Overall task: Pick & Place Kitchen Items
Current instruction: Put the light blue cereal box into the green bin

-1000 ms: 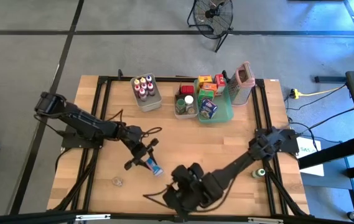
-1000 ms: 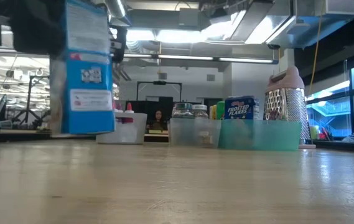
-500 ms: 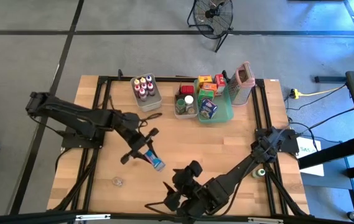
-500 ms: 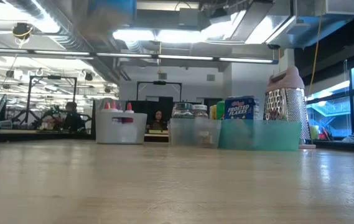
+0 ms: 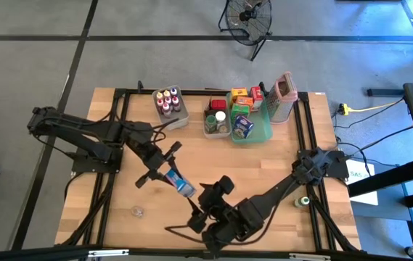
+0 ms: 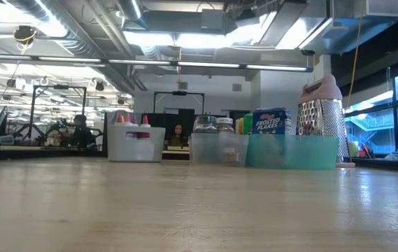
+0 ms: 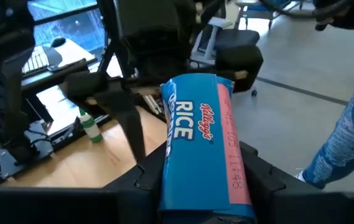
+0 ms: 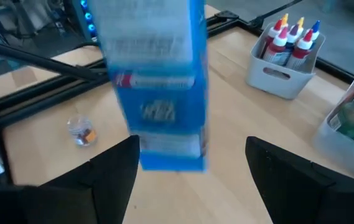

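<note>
blue and pink, the cereal box (image 5: 180, 184) has risen off the table in the left gripper (image 5: 164, 172), whose jaws clamp it above mid-table, clear of the low view it filled a second ago. the right gripper (image 5: 207, 205) is moving and turning just beside it, jaws wide and empty, seemingly ready for a handover. its side reads "kellogg's rice".

On my left wrist feed the blue Rice Krispies box (image 7: 203, 146) runs off the bottom edge, and its printed name is partly out of sight. On the right wrist feed that box is smeared by blur, its top is cut off, and I can't read its print. From overhead, the small clear jar (image 5: 137, 211) on the table (image 5: 279, 163) is too tiny to tell its contents.
</note>
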Controlling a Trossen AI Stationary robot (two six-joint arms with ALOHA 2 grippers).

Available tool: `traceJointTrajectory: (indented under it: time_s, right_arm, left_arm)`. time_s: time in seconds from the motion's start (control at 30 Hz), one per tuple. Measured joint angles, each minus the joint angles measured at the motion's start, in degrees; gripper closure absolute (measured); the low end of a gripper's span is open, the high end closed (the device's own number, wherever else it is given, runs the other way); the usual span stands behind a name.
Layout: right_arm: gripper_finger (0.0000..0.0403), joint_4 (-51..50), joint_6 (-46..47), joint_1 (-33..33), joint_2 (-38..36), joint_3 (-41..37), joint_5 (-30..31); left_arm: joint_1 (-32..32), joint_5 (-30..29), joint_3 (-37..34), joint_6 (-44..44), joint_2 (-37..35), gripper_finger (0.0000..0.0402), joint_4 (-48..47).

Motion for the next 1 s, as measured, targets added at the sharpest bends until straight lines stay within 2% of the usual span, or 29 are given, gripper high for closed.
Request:
traceJointTrajectory:
  time_s: [0.17,0.33,0.53,0.77,1.0]
  right_arm:
    - [0.0107,1.5,-3.9,-1.9,-0.3,0.0,-1.0]
    - [0.0107,7.7,-12.2,-3.0,-0.3,-0.1,-1.7]
    - [0.0107,13.8,-16.4,-4.2,-0.3,0.0,-1.1]
    - [0.0107,16.5,-22.4,-5.5,-0.9,0.0,-1.8]
    - [0.0107,17.7,-23.9,-6.6,-1.8,0.0,-6.3]
  left_arm:
    - [0.0,0.3,0.0,-0.1,0.2,0.0275,-1.0]
    - [0.0,1.0,0.0,0.4,0.0,0.0275,-2.4]
    - [0.1,-2.2,0.0,1.7,0.3,0.0275,-2.9]
    - [0.1,-2.7,0.0,2.9,0.5,0.0275,-3.4]
    - [0.1,-2.5,0.0,3.1,0.5,0.0275,-3.5]
